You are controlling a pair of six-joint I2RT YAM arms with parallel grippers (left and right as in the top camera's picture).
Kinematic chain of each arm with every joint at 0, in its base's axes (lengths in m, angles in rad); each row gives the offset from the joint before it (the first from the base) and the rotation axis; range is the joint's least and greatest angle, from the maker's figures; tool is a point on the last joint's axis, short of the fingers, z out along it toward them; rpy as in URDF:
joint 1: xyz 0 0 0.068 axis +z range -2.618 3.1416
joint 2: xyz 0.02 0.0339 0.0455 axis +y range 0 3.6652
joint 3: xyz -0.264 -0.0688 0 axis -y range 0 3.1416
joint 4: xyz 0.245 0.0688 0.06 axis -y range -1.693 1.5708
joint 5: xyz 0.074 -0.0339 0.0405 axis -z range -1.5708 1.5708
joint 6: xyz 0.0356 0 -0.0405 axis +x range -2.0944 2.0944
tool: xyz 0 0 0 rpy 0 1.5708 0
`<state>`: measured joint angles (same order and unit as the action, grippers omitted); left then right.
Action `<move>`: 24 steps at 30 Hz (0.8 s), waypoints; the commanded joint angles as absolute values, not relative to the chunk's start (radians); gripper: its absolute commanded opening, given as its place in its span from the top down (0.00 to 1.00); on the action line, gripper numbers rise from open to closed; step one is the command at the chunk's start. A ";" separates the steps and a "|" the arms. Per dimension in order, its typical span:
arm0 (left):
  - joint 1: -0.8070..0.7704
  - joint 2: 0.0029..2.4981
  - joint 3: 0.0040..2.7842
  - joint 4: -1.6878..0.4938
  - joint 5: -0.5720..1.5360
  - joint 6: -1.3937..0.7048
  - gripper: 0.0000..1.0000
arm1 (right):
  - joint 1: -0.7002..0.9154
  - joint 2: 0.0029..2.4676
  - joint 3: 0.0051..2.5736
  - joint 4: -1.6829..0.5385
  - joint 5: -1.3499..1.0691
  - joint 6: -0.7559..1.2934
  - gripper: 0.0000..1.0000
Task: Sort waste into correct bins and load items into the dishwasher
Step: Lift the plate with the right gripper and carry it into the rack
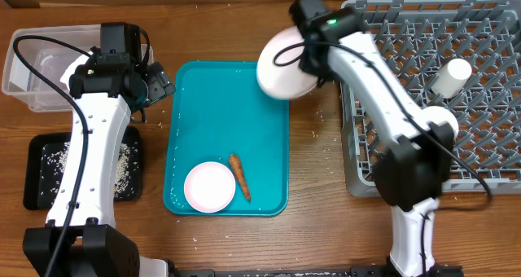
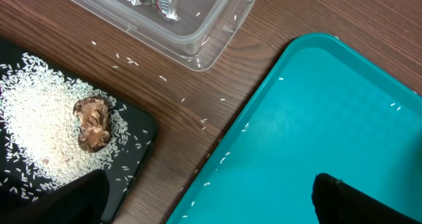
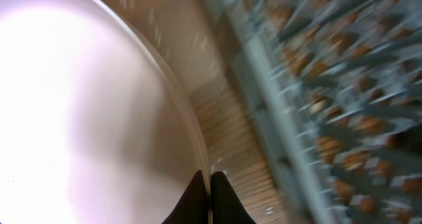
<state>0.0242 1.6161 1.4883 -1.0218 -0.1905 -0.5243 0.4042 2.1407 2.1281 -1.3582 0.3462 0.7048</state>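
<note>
My right hand [image 3: 210,197] pinches one plate [image 1: 283,65] (by its rim); left hand [image 2: 211,201] spread. Tray [image 1: 228,106]: one bowl [image 1: 210,186], one carrot [image 1: 239,176]. Rack [image 1: 488,171]: one cup [image 1: 450,76], one white dish.

Three dishes [image 1: 281,69] [image 1: 210,186], one carrot [image 1: 239,176], one tray [image 1: 232,106], one rack [image 1: 488,32], one cup [image 1: 452,75], two bins [image 1: 20,81] [image 1: 41,159].

A brown wood-grain table [image 1: 317,228], evenly lit, fills the whole background.
</note>
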 commanded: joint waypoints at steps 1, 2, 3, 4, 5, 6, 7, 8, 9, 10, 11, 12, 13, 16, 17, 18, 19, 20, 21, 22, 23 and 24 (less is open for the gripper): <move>0.024 1.608 1.507 -1.021 -0.184 -0.531 0.00 | 0.343 1.994 2.168 -1.365 0.531 0.703 0.96; 0.024 1.608 1.507 -1.021 -0.184 -0.531 0.00 | 0.321 1.979 2.168 -1.369 0.542 0.702 0.96; 0.024 1.608 1.507 -1.021 -0.184 -0.531 0.00 | 0.297 1.969 2.168 -1.372 0.547 0.700 0.96; 0.024 1.608 1.507 -1.021 -0.184 -0.531 0.00 | 0.266 1.963 2.168 -1.377 0.560 0.699 0.96; 0.024 1.608 1.507 -1.021 -0.184 -0.531 0.00 | 0.249 1.963 2.168 -1.378 0.570 0.699 0.96; 0.024 1.608 1.507 -1.021 -0.184 -0.531 0.00 | 0.216 1.964 2.167 -1.378 0.596 0.688 0.96; 0.024 1.608 1.507 -1.021 -0.184 -0.531 0.00 | 0.202 1.966 2.167 -1.374 0.604 0.671 0.96; 0.024 1.608 1.507 -1.021 -0.184 -0.531 0.00 | 0.173 1.968 2.167 -1.364 0.617 0.631 0.96; 0.024 1.608 1.507 -1.021 -0.184 -0.531 0.00 | 0.147 1.970 2.167 -1.356 0.633 0.602 0.96; 0.024 1.608 1.507 -1.021 -0.184 -0.531 0.00 | 0.132 1.970 2.167 -1.351 0.646 0.587 0.96; 0.024 1.608 1.507 -1.021 -0.184 -0.531 0.00 | 0.112 1.971 2.167 -1.342 0.663 0.567 0.96; 0.024 1.608 1.507 -1.021 -0.184 -0.531 0.00 | 0.093 1.972 2.167 -1.336 0.680 0.556 0.96; 0.024 1.608 1.507 -1.021 -0.184 -0.531 0.00 | 0.072 1.973 2.167 -1.322 0.680 0.522 0.96; 0.024 1.608 1.507 -1.021 -0.184 -0.531 0.00 | 0.033 1.991 2.166 -1.296 0.690 0.450 0.96; 0.024 1.608 1.507 -1.021 -0.184 -0.531 0.00 | 0.026 1.998 2.166 -1.293 0.697 0.448 0.96; 0.024 1.608 1.507 -1.021 -0.184 -0.531 0.00 | 0.017 2.007 2.166 -1.290 0.704 0.448 0.96; 0.024 1.608 1.507 -1.021 -0.184 -0.531 0.00 | 0.008 2.018 2.165 -1.286 0.706 0.448 0.96; 0.024 1.608 1.507 -1.021 -0.184 -0.531 0.00 | -0.001 2.028 2.165 -1.284 0.706 0.448 0.96; 0.024 1.608 1.507 -1.021 -0.184 -0.531 0.00 | -0.005 2.038 2.165 -1.283 0.706 0.448 0.96; 0.024 1.608 1.507 -1.021 -0.184 -0.531 0.00 | -0.009 2.054 2.163 -1.276 0.715 0.448 0.96; 0.024 1.608 1.507 -1.021 -0.184 -0.531 0.00 | -0.009 2.065 2.162 -1.268 0.730 0.448 0.96; 0.024 1.608 1.507 -1.021 -0.184 -0.531 0.00 | -0.009 2.077 2.159 -1.259 0.750 0.448 0.96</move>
